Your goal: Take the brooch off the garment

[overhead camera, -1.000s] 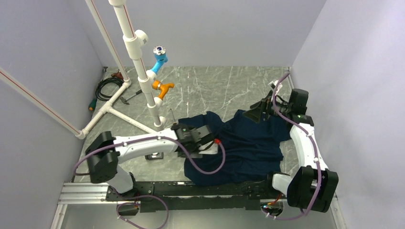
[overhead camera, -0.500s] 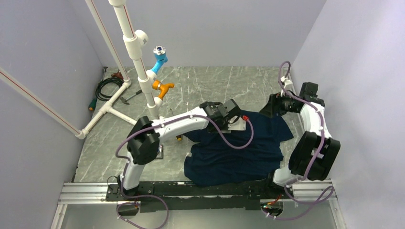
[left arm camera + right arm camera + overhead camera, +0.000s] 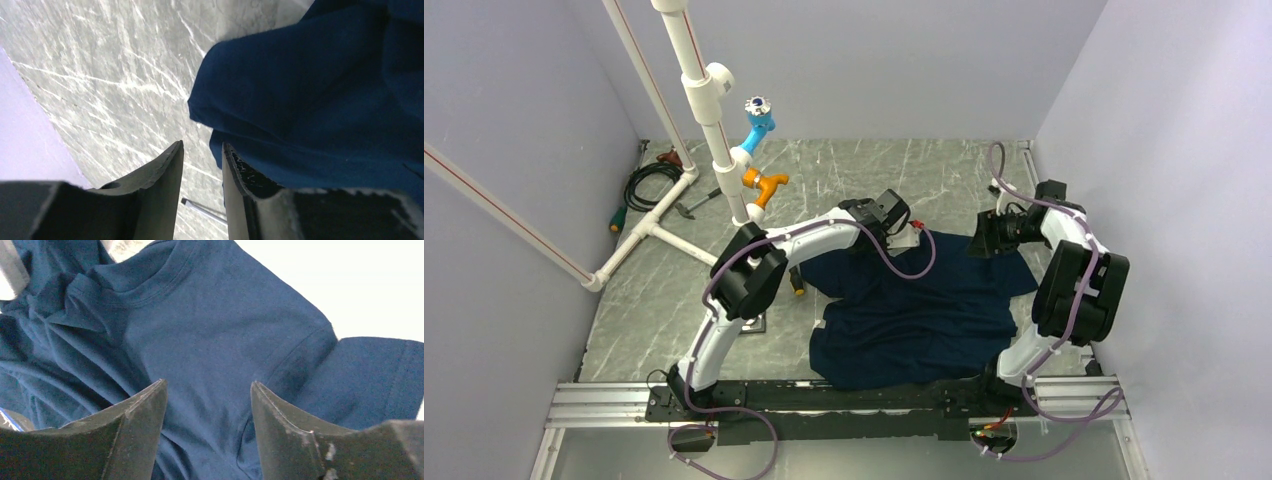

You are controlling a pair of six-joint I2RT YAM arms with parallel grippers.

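Cloth fills the middle of the overhead view: the shirt, dark navy and short-sleeved, lies spread on the grey marbled table, its lower hem near the bottom rail and its upper edge rumpled toward the centre of the frame. The left arm arches up from the lower left, and the left gripper sits at the shirt's upper left edge. In its wrist view the two dark fingers stand only a narrow slit apart with nothing between them; bare table shows through the gap, and a rounded fold of navy cloth fills the upper right of that frame, just beside the right-hand finger. Whether that finger touches the cloth cannot be told. The right arm folds along the right side of the overhead view, with the right gripper at the shirt's upper right corner. Its wrist view shows the jaws spread wide and empty above the cloth, the collar in the upper left of that frame, a sleeve at the right edge and bunched folds down the left. The brooch cannot be made out in any view. In the upper left of the overhead view stands a white pipe frame bearing a blue fitting and an orange fitting, with a black cable coil beside it.
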